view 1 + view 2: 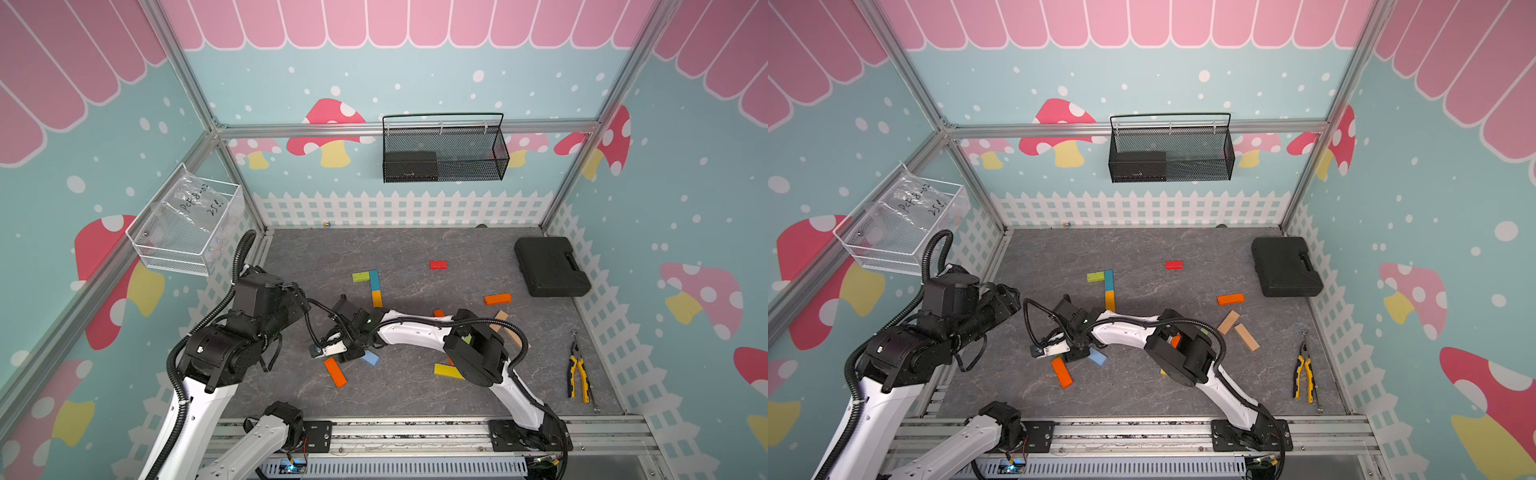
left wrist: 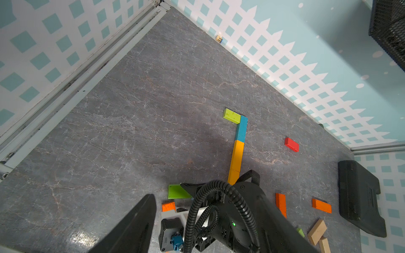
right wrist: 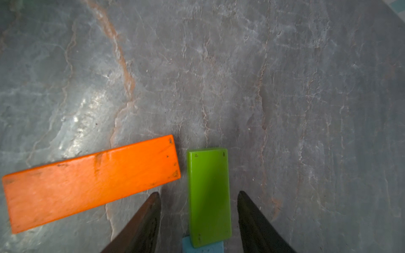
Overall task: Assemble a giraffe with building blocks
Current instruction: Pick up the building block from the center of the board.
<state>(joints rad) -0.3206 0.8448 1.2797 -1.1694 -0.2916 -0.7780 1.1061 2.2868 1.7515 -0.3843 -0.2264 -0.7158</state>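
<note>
where fingers (image 3: 143, 223) flank it | green block (image 3: 209, 197) | glossy, rectangular (corner marks dark)

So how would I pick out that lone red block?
Find the black case in the far right corner. Between it and the green-blue-yellow line lies the red block. It is the only red one, and touches nothing else.

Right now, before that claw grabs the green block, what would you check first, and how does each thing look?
1. The green block lies between the right gripper's fingers: ok.
2. Fingers touching the block: not ok, a gap shows on each side.
3. Block flat on the table: not ok, one end sits on a blue block.
4. The orange block clear of the nearer finger: cannot tell, they look very close.
</note>
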